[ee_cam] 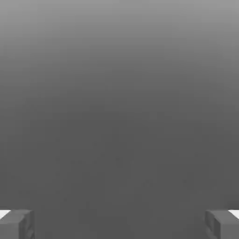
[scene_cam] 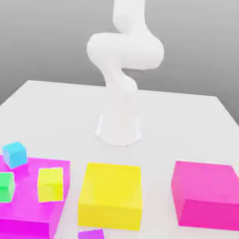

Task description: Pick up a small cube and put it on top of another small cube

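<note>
Purple cube (scene_cam: 92, 238): at the exterior view's near edge, on the table (scene_cam: 160, 145), just in front of the big yellow block (scene_cam: 109, 216).
Gripper (ee_cam: 119, 226): 2 fingers wide apart, nothing between.
Small cubes on magenta block (scene_cam: 14, 229): 3, cyan (scene_cam: 15, 155), green (scene_cam: 0, 187), yellow (scene_cam: 50, 185).
Step, my read: approach purple. Square fingers to its faces, descend vertically, clear the yellow block, close centred.

The pale tabletop (scene_cam: 164, 128) bears magenta, yellow and pink blocks (scene_cam: 111, 184), a small purple cube (scene_cam: 92, 238) apparently resting nearby.
</note>
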